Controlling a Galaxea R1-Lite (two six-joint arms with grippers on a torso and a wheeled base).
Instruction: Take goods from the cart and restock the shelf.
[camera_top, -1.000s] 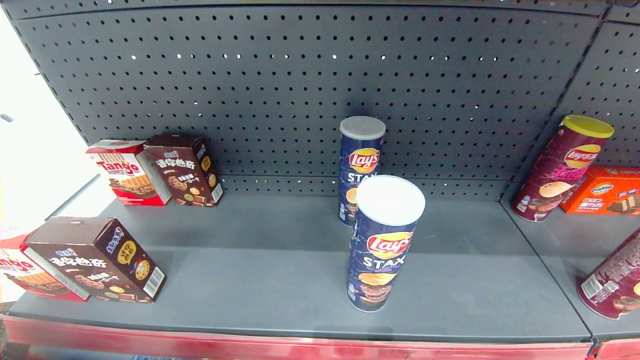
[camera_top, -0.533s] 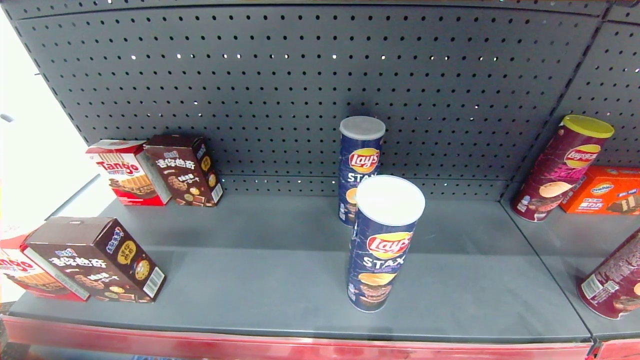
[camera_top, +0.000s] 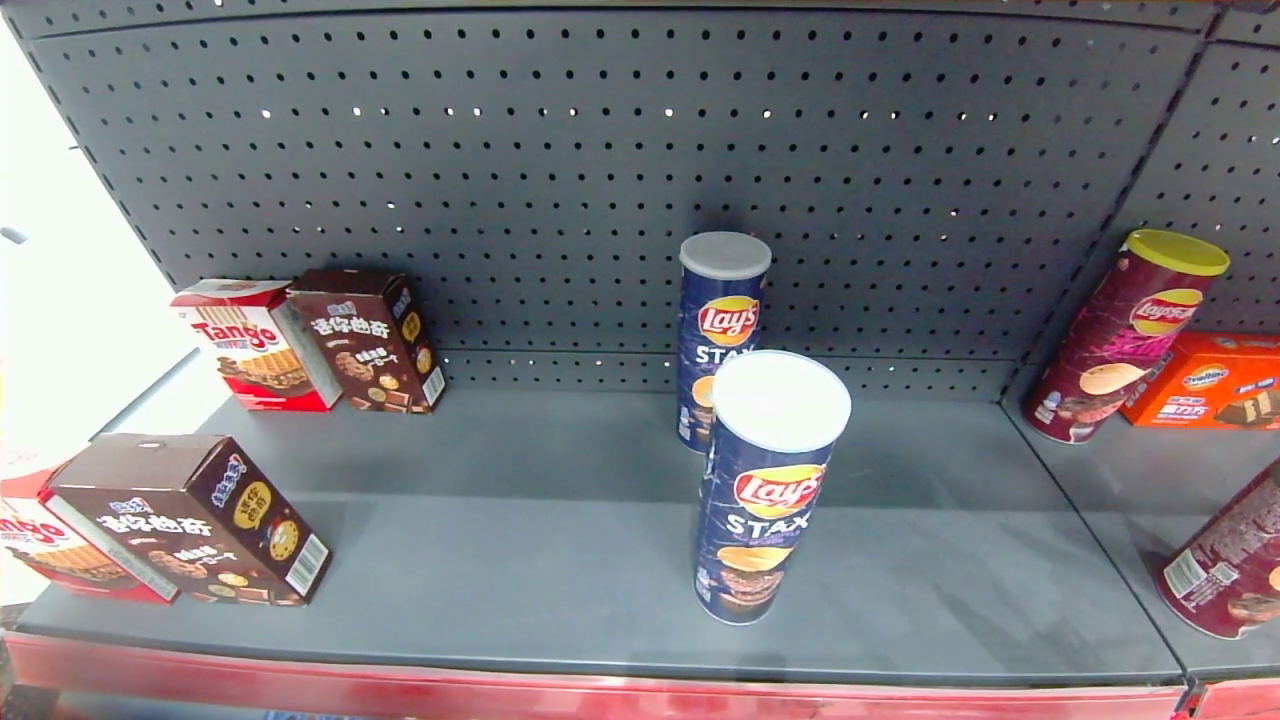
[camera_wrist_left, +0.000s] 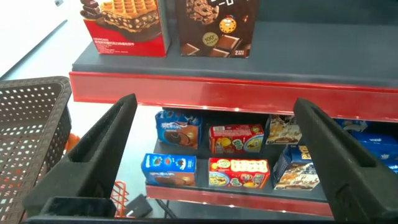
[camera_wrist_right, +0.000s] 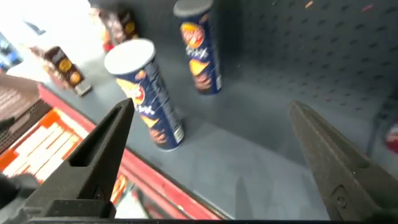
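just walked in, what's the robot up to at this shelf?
Restocking job; nothing is held right now. The right hand, open, hovers off the front of the shelf, facing two upright blue chip cans, the front can and the back can. The left hand, open, faces the red shelf edge, with the cart basket beside it.

Logos showed on front blue can (camera_top: 762, 500), rear blue can (camera_top: 720, 330), maroon can (camera_top: 1125, 340), red wafer box (camera_top: 255, 345), barcode on brown box (camera_top: 190, 515).

Left gripper (camera_wrist_left: 214, 101) and right gripper (camera_wrist_right: 212, 104), each with two matte black, wedge-shaped fingers (camera_wrist_left: 93, 155) tapering to blunt tips
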